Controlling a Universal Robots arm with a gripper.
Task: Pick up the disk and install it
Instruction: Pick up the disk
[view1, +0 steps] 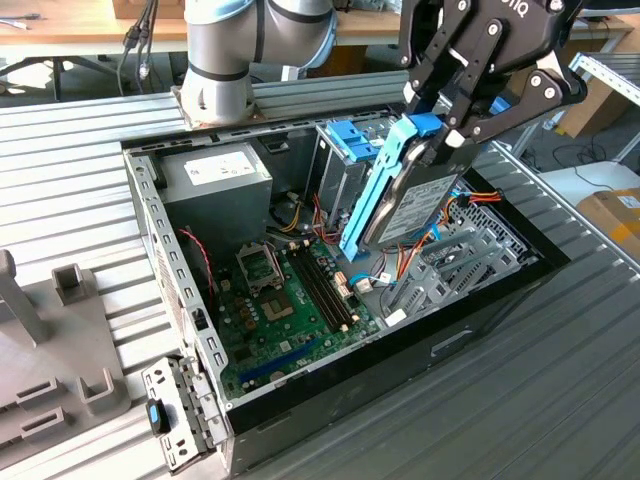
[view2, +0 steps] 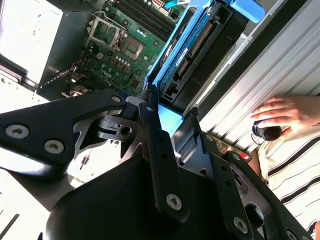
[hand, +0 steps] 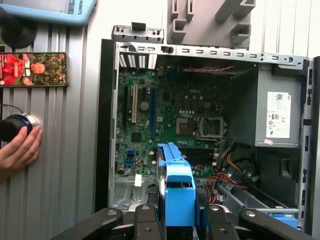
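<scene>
The disk (view1: 412, 205), a black drive in a bright blue carrier, hangs tilted on edge above the open computer case (view1: 150, 240), over its right half in the exterior view. My gripper (view1: 447, 135) is shut on the disk's upper end, near the blue end tab. In the second wrist view the two black fingers (view2: 150, 117) clamp the disk (view2: 200, 45) from both sides, with the motherboard beyond it. The first wrist view shows the blue carrier (hand: 177, 192) held between the fingers (hand: 149, 202), above the case's interior.
Inside the case are a grey power supply (view1: 215, 180), a green motherboard (view1: 290, 300), a drive cage with a blue latch (view1: 345, 150) and loose cables. A grey bracket with a blue clip (view1: 170, 415) lies by the front corner. A person's hand (hand: 17, 150) rests on a black knob beside the case.
</scene>
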